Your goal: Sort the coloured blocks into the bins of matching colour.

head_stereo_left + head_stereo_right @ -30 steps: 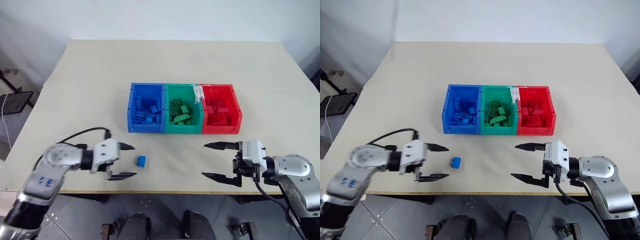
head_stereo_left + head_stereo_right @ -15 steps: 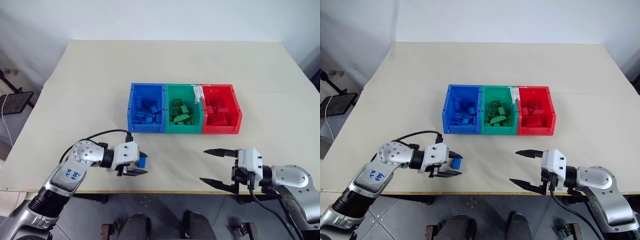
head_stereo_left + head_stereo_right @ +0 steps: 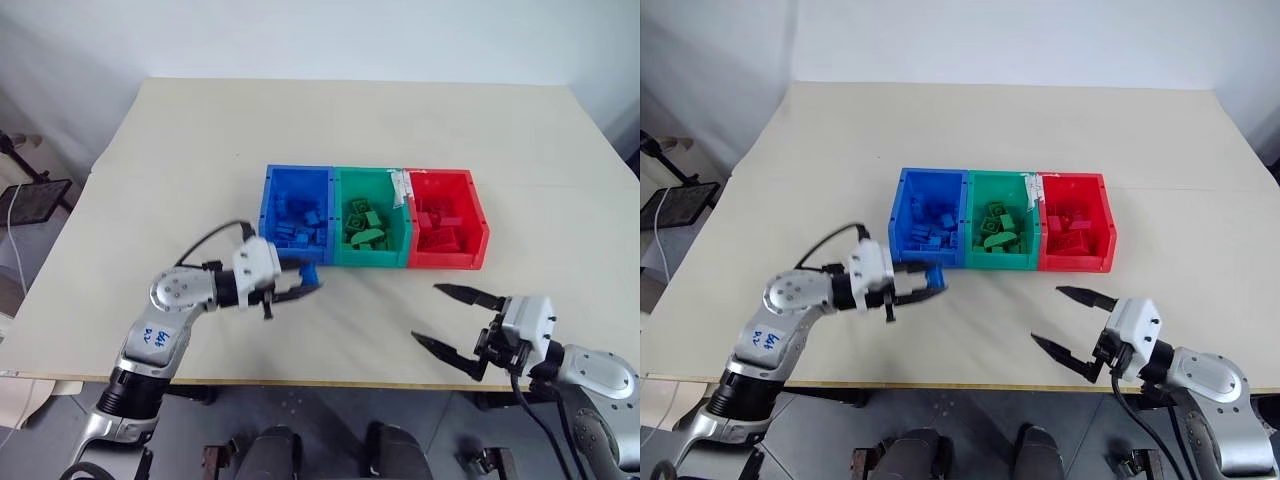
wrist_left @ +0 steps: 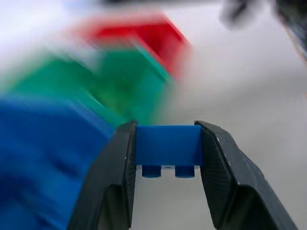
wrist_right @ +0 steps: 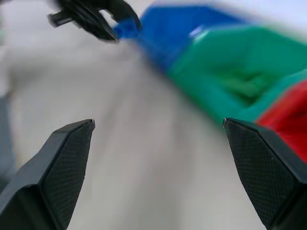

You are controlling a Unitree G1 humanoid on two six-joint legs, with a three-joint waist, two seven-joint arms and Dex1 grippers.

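My left gripper (image 3: 308, 279) is shut on a small blue block (image 4: 168, 144), which hangs above the table just in front of the blue bin's (image 3: 268, 214) near right corner. The block's studs point downward in the left wrist view. The bins stand in a row at mid-table: blue, then green (image 3: 371, 261), then red (image 3: 447, 260), each holding several blocks of its own colour. Near the table's front edge on the right, my right gripper (image 3: 427, 314) stands open with nothing between its fingers, well short of the red bin.
The beige table (image 3: 180, 150) stretches bare around the bins. A strip of white tape (image 3: 399, 186) sits on the rim between the green and red bins. The table's front edge (image 3: 330, 382) runs just below both grippers.
My left gripper shut on the blue block where it lay on the table, then lifted it up and toward the blue bin. The right gripper drifted slightly rightward and stayed open.
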